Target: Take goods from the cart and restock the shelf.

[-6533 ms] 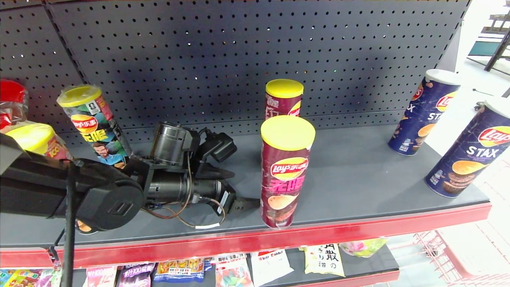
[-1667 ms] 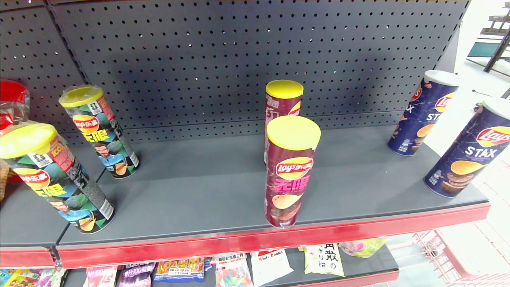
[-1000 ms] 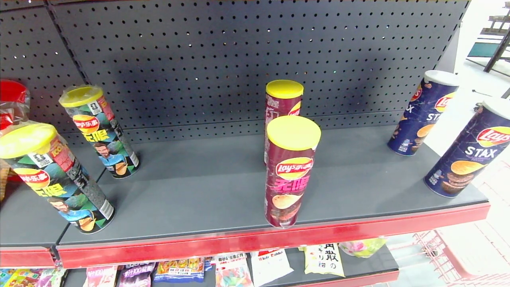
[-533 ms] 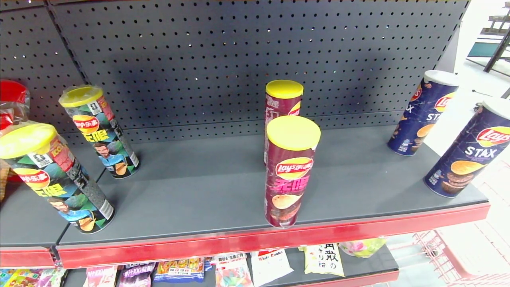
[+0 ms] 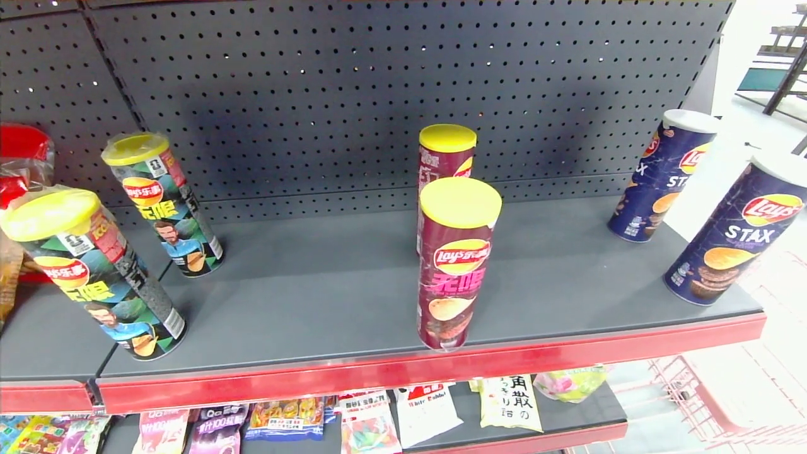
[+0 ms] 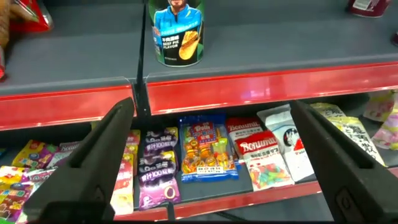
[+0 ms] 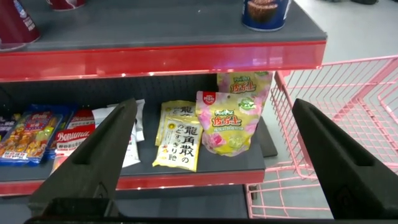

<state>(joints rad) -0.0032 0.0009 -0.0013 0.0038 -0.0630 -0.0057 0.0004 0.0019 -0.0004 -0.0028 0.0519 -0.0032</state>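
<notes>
Maroon can (image 5: 455, 271) fronts the shelf (image 5: 315, 296), label outward; our left gripper (image 6: 211, 168) and right gripper (image 7: 214, 168) hang splayed, awaiting goods.

We are in a shop, in an aisle with packaged snacks. A grey metal shelf (image 5: 328, 290) with a glossy red front strip (image 5: 378, 375) stands against a dark perforated back panel (image 5: 315, 94), as store racks have. On it tall chip cans stand upright in pairs of the same kind, one behind the other: maroon cans (image 5: 455, 265) in the middle, blue cans (image 5: 725, 239) at the right, and green and black cans (image 5: 94, 271) at the left. On the lower shelf (image 7: 186, 182) sealed snack bags (image 6: 208, 149) stand in a row, faces outward. A pink wire cart (image 7: 348, 106) stands near the right end of the rack.
</notes>
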